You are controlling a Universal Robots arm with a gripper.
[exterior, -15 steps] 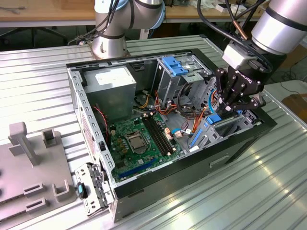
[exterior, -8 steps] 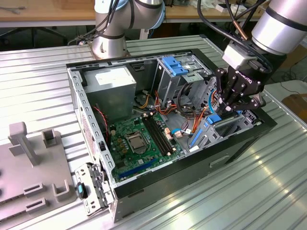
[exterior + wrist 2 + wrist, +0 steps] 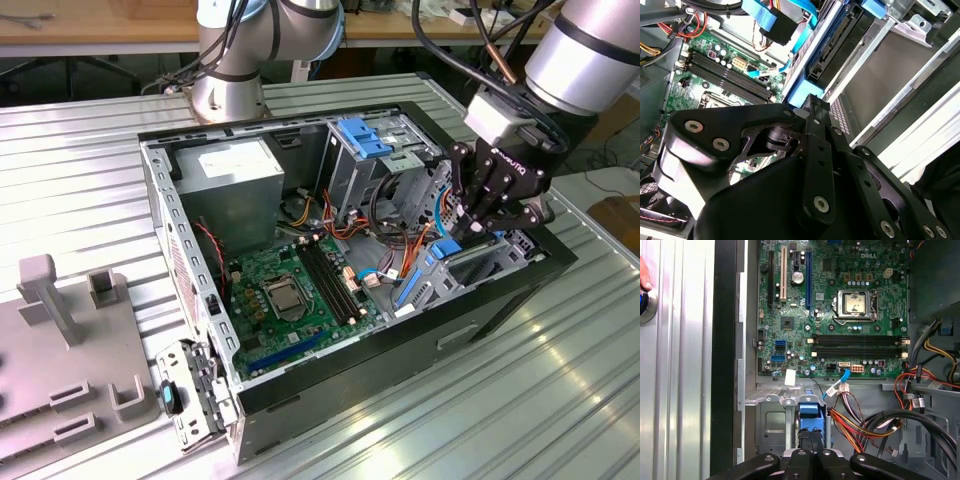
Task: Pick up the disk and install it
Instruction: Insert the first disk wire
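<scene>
**A:** Looking at the scene, what sits at its centre?

**B:** An open computer case (image 3: 330, 382) lies on its side on a ribbed metal table (image 3: 480, 410). Inside the case a green motherboard (image 3: 285, 290) faces up. A grey power-supply box (image 3: 235, 175) fills the case's far corner.

**A:** Where is the gripper?

**B:** The black gripper (image 3: 465, 232) reaches down into the case at its end toward the exterior view's right, over the metal drive bay (image 3: 771, 422) there.

**A:** And its fingers?

**B:** In both wrist views they look pinched together on the blue bracket (image 3: 810, 412) that frames the disk (image 3: 834, 46).

**A:** Where is the disk itself?

**B:** It sits within the case's drive bay, just beside the motherboard. Red and orange cables (image 3: 855, 425) run close by inside the case.
</scene>
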